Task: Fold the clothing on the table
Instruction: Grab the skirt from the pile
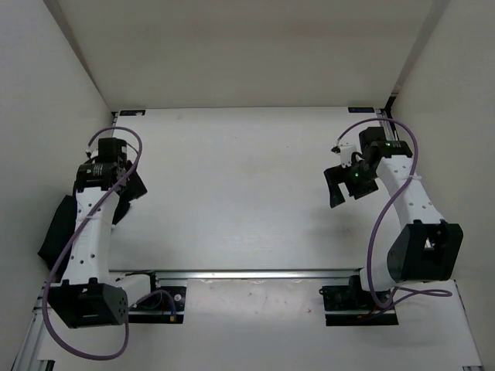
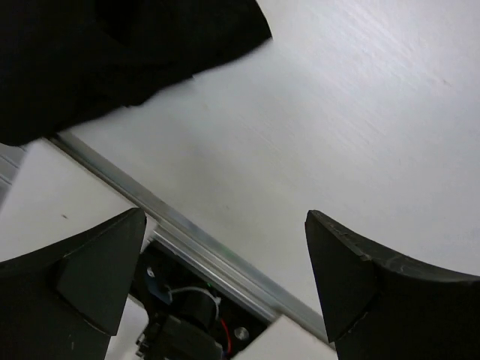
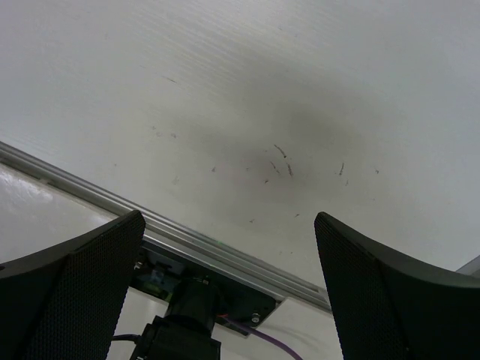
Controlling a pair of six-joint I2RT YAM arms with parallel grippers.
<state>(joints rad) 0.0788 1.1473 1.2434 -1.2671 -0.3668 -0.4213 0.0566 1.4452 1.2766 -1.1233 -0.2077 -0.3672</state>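
Left gripper (image 2: pixel 225 221) and right gripper (image 3: pixel 229 221) hover with jaws wide apart and empty over the table (image 1: pixel 232 193), while the clothing (image 1: pixel 52 236), bunched at the left edge under the left arm (image 1: pixel 89 224), looks limp and light, best pinched at a free corner.

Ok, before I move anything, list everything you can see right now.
clothing: one, black, bunched at the table's left edge, beside the left arm
table: one, white, filling the middle of the view
metal rail: one, silver, across the near side between the arm bases
cables: two, purple, one looped along each arm
left gripper: one, black, open, holding nothing, near the clothing
right gripper: one, black, open, holding nothing, over bare table on the right
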